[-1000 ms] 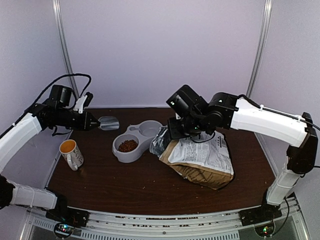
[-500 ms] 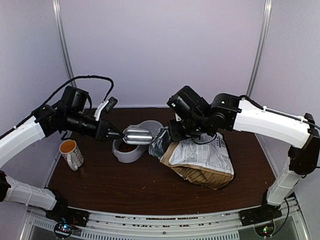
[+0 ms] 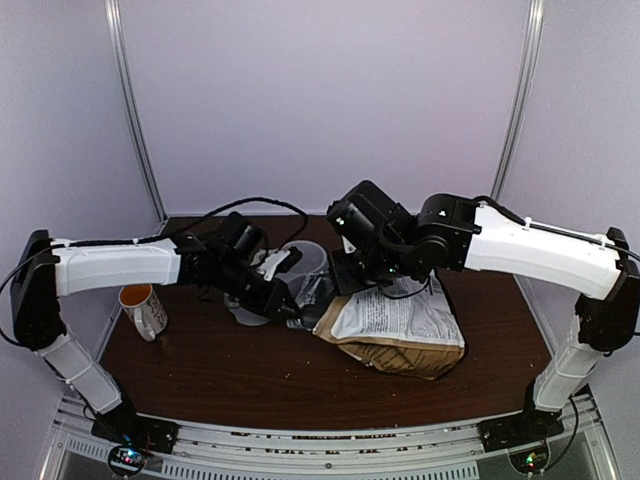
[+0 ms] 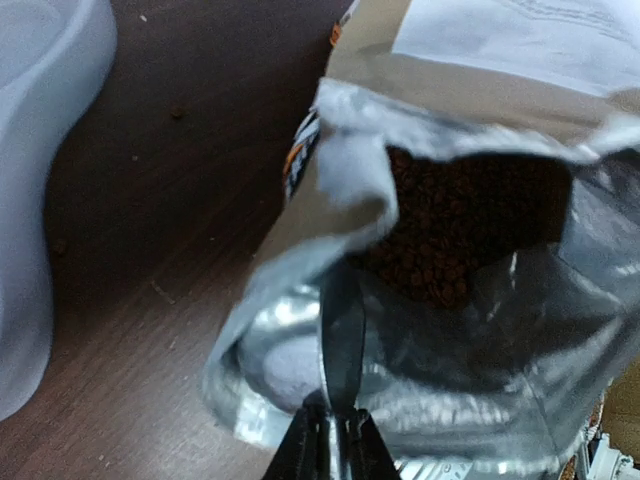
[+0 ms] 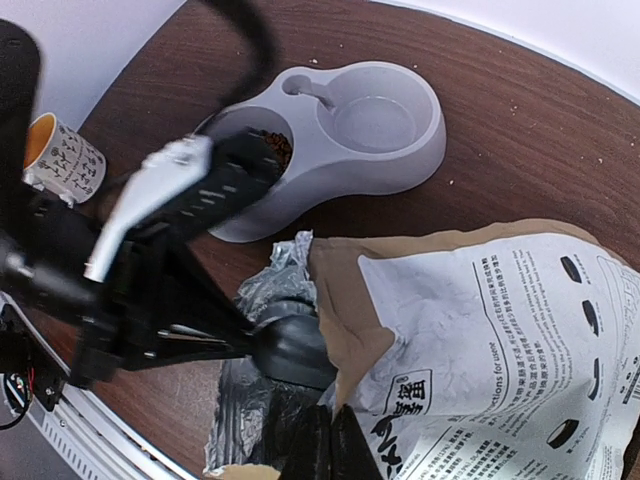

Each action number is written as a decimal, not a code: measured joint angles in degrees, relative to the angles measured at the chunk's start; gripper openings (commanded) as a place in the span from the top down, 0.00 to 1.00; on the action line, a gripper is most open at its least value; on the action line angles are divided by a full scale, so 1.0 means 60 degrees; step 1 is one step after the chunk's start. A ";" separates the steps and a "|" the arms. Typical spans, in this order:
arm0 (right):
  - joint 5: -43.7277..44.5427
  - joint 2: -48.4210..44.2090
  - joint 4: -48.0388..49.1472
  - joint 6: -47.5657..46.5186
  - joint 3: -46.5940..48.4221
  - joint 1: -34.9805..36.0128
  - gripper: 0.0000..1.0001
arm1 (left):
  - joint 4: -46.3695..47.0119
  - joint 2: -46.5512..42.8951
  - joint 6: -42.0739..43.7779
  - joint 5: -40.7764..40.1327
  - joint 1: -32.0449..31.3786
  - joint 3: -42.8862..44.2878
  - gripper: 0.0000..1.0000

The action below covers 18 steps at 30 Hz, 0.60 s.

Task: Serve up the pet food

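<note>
The kraft-brown pet food bag (image 3: 400, 322) lies on its side right of centre, its foil-lined mouth (image 4: 335, 175) facing left. Reddish-brown kibble (image 4: 450, 240) shows inside the mouth. My left gripper (image 3: 283, 300) is shut on the handle of the metal scoop (image 4: 343, 330), and the scoop's bowl (image 5: 290, 345) sits inside the bag's mouth. My right gripper (image 3: 345, 272) is shut on the bag's upper lip (image 5: 345, 400) and holds it up. The grey double bowl (image 5: 370, 130) holds some kibble (image 5: 280, 148) in its left cup.
A patterned mug with orange inside (image 3: 143, 305) stands at the left of the brown table (image 3: 250, 370). The double bowl (image 3: 305, 255) is just behind my left arm, close to the bag's mouth. Loose crumbs lie on the table (image 4: 175, 112).
My left arm has swung right from the far left, passed over the bowl, and put the scoop into the bag's mouth. My right gripper has kept hold of the bag.
</note>
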 measured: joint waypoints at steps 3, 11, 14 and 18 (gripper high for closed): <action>-0.0109 0.0015 0.0040 0.0051 -0.0047 0.0062 1.00 | 0.0397 0.1468 -0.0288 -0.0131 -0.0477 0.0769 1.00; -0.0047 0.0018 0.0051 0.0288 -0.0149 0.0040 1.00 | 0.2335 0.3122 -0.1687 0.0572 -0.0943 0.1461 1.00; -0.0025 0.0018 0.0011 0.0331 -0.0171 0.0033 1.00 | 0.2936 0.3162 -0.2127 0.0984 -0.0940 0.1424 1.00; -0.0015 0.0018 0.0018 0.0379 -0.0171 -0.0011 1.00 | 0.3785 0.3053 -0.2492 0.1479 -0.0896 0.1060 1.00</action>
